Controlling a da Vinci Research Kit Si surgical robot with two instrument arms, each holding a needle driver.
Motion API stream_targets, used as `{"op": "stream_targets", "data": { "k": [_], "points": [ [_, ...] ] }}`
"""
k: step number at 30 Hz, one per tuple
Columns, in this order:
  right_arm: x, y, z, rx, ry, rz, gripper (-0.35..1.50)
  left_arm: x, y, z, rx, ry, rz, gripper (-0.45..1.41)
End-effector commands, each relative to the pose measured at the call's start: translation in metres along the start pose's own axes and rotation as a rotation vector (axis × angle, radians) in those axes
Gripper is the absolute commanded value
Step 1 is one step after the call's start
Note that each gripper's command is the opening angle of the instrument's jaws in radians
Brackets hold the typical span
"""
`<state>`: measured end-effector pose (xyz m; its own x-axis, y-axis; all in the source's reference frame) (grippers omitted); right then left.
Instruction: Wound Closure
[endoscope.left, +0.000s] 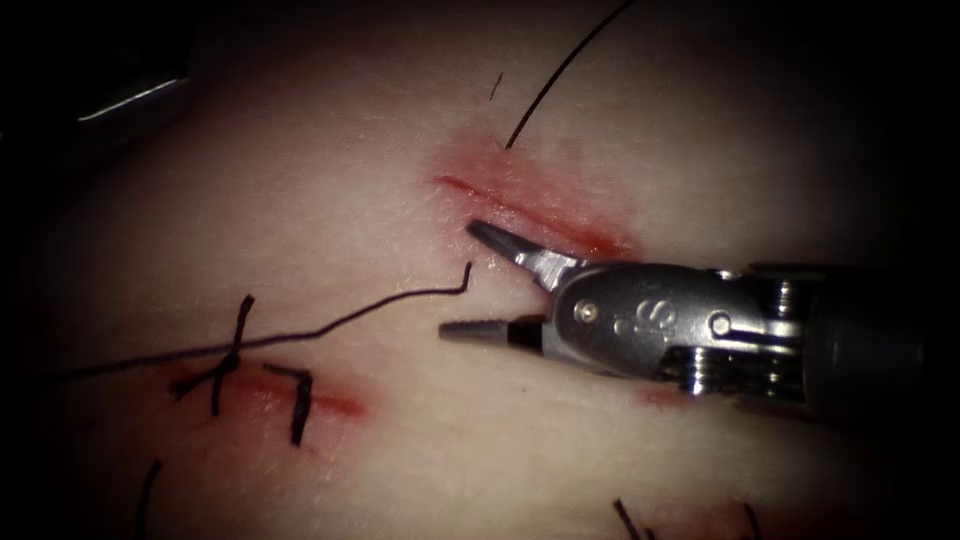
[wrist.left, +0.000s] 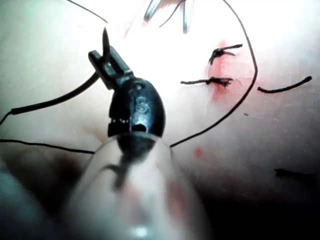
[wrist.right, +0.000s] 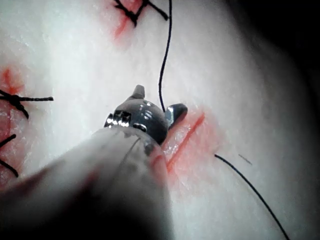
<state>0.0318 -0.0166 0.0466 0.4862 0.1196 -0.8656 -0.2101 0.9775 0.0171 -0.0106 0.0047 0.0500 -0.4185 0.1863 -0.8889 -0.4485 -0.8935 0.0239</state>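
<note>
Right tool (endoscope.left: 460, 280), jaws wide and empty, just beside an unclosed cut (endoscope.left: 540, 215) in the tissue (endoscope.left: 300, 200); left tool (wrist.left: 106, 60) clamped on the needle (wrist.left: 105, 39), clear of tissue; knotted stitches (endoscope.left: 235, 360) nearby; this closure started but not yet knotted.

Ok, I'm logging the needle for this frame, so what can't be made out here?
- Needle, left wrist view: the left tool grips it, out of the tissue; its jaws hide the exact grip point.
- Thread, endoscope view: runs into darkness at the left edge.
- Cut, right wrist view: near end hidden by the open, empty right tool.
</note>
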Motion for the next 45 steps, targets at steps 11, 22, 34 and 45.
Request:
{"op": "stream_targets", "data": {
  "k": [11,22,34,45],
  "points": [
    [0.0032,-0.0026,-0.0013,0.058,-0.042,0.011,-0.35,-0.0003,0.0004,0.0007,-0.004,-0.002,0.001,-0.45],
    [0.009,-0.0073,-0.0036,0.133,-0.035,-0.012,-0.35,-0.0003,0.0005,0.001,-0.005,0.001,0.001,-0.45],
    [0.0137,-0.0108,-0.0034,0.212,-0.003,-0.021,-0.35,-0.0002,0.0005,0.0015,-0.008,0.004,0.001,-0.45],
    [0.012,-0.0041,-0.0059,0.085,0.079,0.034,1.33,-0.0002,0.0003,0.0018,-0.009,-0.001,0.0,-0.45]
  ]
}}
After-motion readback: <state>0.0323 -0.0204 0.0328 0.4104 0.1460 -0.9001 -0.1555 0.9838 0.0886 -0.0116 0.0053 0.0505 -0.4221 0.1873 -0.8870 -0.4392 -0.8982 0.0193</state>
